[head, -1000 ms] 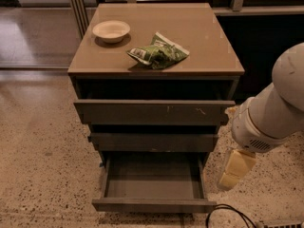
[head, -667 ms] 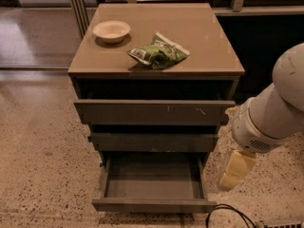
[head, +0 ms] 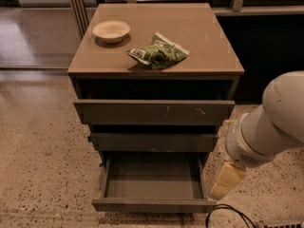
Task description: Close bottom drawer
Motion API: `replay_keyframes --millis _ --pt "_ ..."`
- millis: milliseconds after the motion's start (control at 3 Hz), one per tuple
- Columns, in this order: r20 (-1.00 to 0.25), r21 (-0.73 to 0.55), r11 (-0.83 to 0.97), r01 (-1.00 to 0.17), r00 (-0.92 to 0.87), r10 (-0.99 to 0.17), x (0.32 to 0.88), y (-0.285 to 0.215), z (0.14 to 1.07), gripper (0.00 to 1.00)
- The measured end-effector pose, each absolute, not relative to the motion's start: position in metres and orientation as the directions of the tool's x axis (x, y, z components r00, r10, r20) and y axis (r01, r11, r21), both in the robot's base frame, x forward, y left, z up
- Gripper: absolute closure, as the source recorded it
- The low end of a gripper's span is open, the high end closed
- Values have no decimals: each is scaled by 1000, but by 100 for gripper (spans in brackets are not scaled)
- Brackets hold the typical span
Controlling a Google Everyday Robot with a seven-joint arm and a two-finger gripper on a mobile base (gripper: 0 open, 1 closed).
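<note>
The bottom drawer (head: 154,204) is the lowest of three dark grey-brown drawers in the cabinet. It is pulled far out, and its shallow tray (head: 153,175) shows empty. The middle drawer (head: 153,142) above it sticks out a little. The wide top drawer (head: 154,112), with pale scratches on its front, also sticks out. My gripper (head: 227,179), pale yellow at the end of a thick white arm (head: 266,127), hangs to the right of the open bottom drawer, beside its right wall and near its front corner. I cannot see it touching the drawer.
On the cabinet top (head: 199,42) are a white bowl (head: 111,31) at the back left and a green snack bag (head: 159,52) in the middle. A black cable (head: 228,215) lies on the speckled floor (head: 42,175) by the drawer's front right corner.
My gripper has dropped slightly down and to the left, nearer the bottom drawer's front right corner. The drawers have not moved.
</note>
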State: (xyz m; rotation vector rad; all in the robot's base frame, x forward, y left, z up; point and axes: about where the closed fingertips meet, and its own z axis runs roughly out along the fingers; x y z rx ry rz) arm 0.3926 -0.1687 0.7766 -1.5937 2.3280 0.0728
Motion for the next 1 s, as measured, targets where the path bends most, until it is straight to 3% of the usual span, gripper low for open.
replay_keyframes --millis 667,1000 --pt "-402 -47 394 -918 -343 -849 360 -130 657 0" --pt "-449 -11 310 -951 -273 -851 349 -107 613 0"
